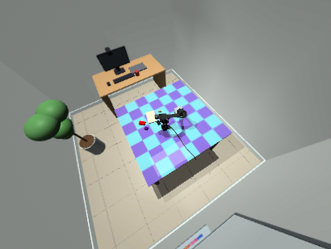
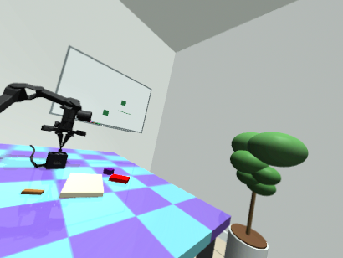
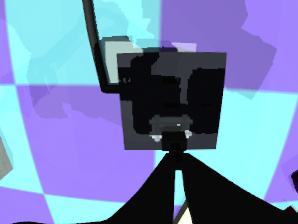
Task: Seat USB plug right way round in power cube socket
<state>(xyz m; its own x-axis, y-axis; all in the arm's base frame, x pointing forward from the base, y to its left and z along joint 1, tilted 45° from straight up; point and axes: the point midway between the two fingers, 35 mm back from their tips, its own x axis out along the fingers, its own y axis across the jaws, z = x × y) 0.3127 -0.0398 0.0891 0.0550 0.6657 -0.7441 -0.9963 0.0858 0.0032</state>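
Observation:
The black power cube stands on the checkered table, square-topped in the wrist view. Dark slots show on its top, partly under shadow. My gripper points down at the cube's top, near the lower edge of that top in the wrist view. It is shut on the USB plug, whose dark body shows at the fingertips. A grey band and small pale bits show beside the plug. Shadow and the fingers hide the plug's metal end, so I cannot tell its way round or how deep it sits.
A black cable runs from the cube's side. A cream slab, a red block, a small purple block and a thin orange bar lie on the table around it.

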